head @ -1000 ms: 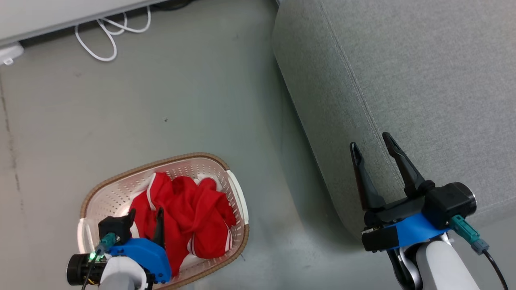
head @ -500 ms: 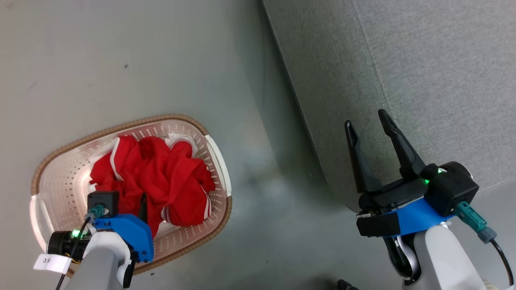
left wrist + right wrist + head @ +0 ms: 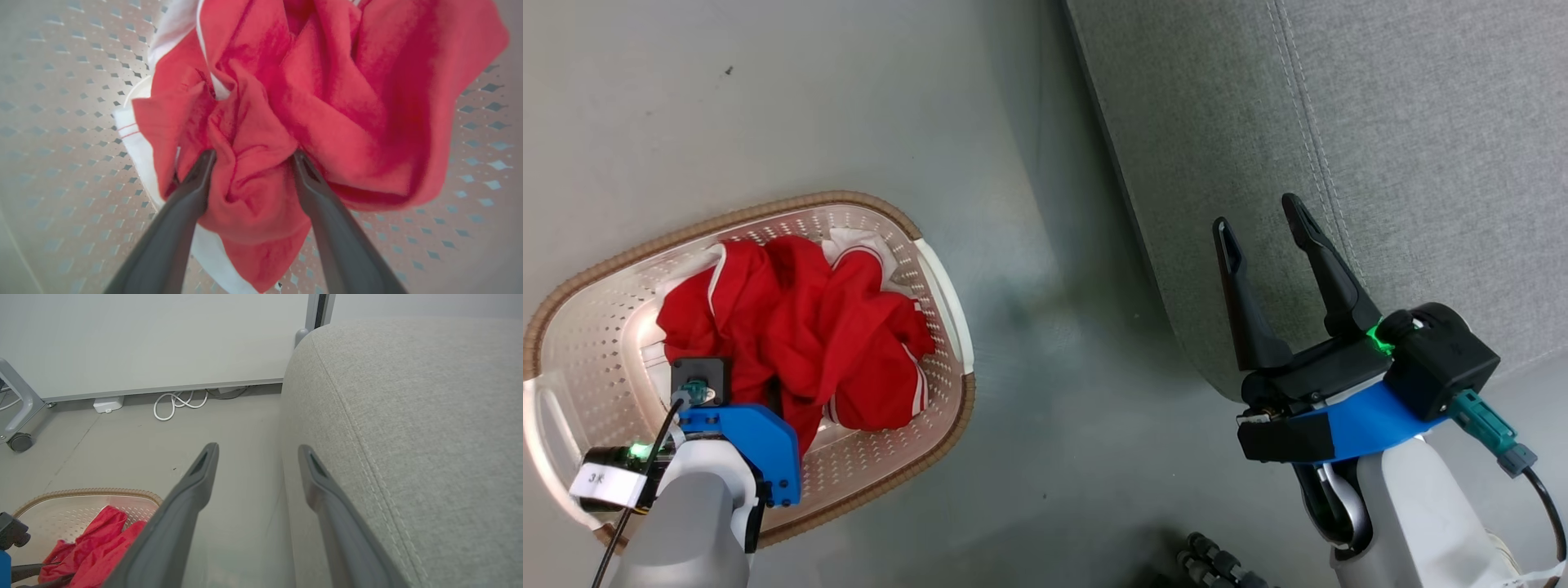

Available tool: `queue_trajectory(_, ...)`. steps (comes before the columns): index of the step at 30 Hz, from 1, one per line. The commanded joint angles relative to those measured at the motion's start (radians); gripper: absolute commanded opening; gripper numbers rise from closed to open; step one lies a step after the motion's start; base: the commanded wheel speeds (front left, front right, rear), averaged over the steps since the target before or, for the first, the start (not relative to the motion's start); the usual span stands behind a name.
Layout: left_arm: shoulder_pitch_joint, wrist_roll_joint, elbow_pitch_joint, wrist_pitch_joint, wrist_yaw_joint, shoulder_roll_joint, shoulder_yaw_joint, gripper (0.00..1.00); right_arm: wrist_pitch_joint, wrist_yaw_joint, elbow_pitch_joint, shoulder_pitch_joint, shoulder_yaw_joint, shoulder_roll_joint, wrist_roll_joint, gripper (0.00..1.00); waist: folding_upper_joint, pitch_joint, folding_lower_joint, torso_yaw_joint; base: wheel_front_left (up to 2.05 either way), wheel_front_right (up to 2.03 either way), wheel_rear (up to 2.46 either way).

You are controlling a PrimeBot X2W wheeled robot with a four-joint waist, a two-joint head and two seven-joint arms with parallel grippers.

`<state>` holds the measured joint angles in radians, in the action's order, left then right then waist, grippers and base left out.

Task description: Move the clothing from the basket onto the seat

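Note:
The clothing point(image 3: 809, 327) is a crumpled red heap with white trim lying in the cream perforated basket point(image 3: 849, 200) on the floor at the left. My left gripper point(image 3: 254, 155) points down into the basket. It is open, and its two dark fingers straddle a fold of the red clothing point(image 3: 327, 102). My right gripper point(image 3: 1256, 214) stands open and empty over the rounded edge of the light-grey seat point(image 3: 1380, 122). In the right wrist view the right gripper point(image 3: 257, 449) lies between the floor and the seat point(image 3: 408, 416), with the basket point(image 3: 81, 493) and clothing point(image 3: 94, 539) at lower left.
Bare grey floor point(image 3: 1029, 327) separates basket and seat. Along the far wall lie a coiled white cable point(image 3: 179, 404) and a small white box point(image 3: 108, 404). A caster wheel point(image 3: 18, 442) on a grey frame stands at far left.
The head camera has shifted, so the basket now sits higher and further left. My left gripper has tipped down into the clothing. Both grippers stay open.

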<state>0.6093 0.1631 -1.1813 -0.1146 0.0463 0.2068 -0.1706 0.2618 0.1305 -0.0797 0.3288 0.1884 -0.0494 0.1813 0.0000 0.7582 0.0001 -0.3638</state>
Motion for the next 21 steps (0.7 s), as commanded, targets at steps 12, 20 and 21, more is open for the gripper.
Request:
queue_trajectory(12,0.038,0.010,-0.040,0.023,0.013,-0.007,-0.023,0.00,0.005,0.000,-0.005,0.017,0.004,-0.002,0.020,1.00,0.0000,0.001,-0.0001,-0.009,0.00,0.00,0.00)
queue_trajectory(20,0.042,0.023,-0.050,0.004,0.022,-0.020,-0.034,0.00,0.005,0.000,-0.010,0.016,0.000,-0.002,0.009,1.00,0.0000,-0.022,-0.0001,0.008,0.00,0.00,0.00)
queue_trajectory(21,0.041,0.024,-0.051,-0.001,0.022,-0.023,-0.034,0.00,0.005,0.000,-0.011,0.016,0.000,-0.002,0.009,1.00,0.0000,-0.028,-0.0001,0.012,0.00,0.00,0.00)
